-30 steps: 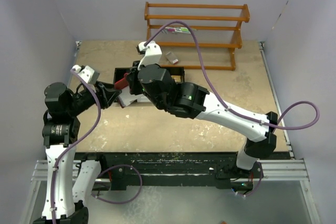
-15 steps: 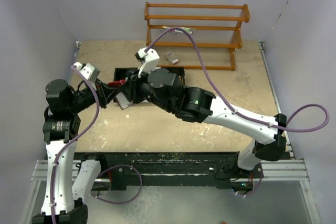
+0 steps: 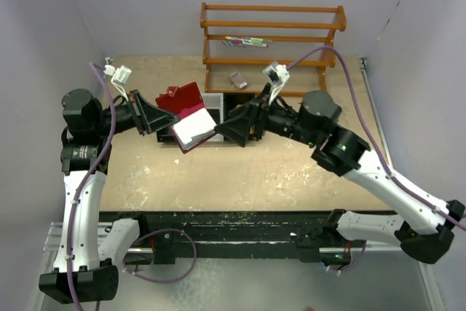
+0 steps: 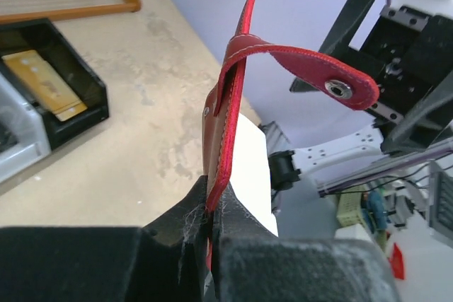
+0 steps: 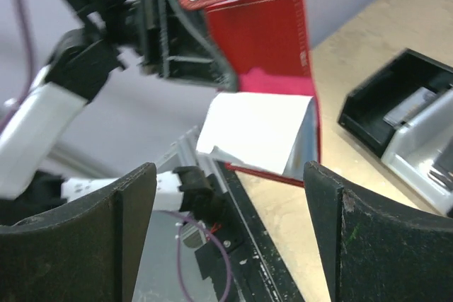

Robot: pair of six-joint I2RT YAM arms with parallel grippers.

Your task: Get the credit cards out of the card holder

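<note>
The red card holder [image 3: 186, 98] hangs above the table at centre left, unfolded, with my left gripper [image 3: 156, 116] shut on its left edge. In the left wrist view the card holder [image 4: 225, 132] stands edge-on between the closed fingers, its snap tab [image 4: 322, 76] curling right. A pale white-grey panel [image 3: 195, 127] fills its lower half. Whether that panel is the credit cards or a plastic sleeve I cannot tell. My right gripper [image 3: 234, 127] is open just right of the holder, apart from it. Its view faces the holder [image 5: 272, 37] and the panel [image 5: 258, 132], with nothing between the fingers [image 5: 382, 238].
A black-and-white tray [image 3: 215, 101] sits behind the holder, with a gold block [image 4: 42, 83] in one black compartment and a grey flat piece [image 5: 410, 107] in another. The wooden rack [image 3: 273, 34] stands at the back, a small grey item [image 3: 238, 78] under it.
My right gripper let go, opened wide and drew back to the right. My left gripper shut on the card holder and swung it up, so it now hangs unfolded.
</note>
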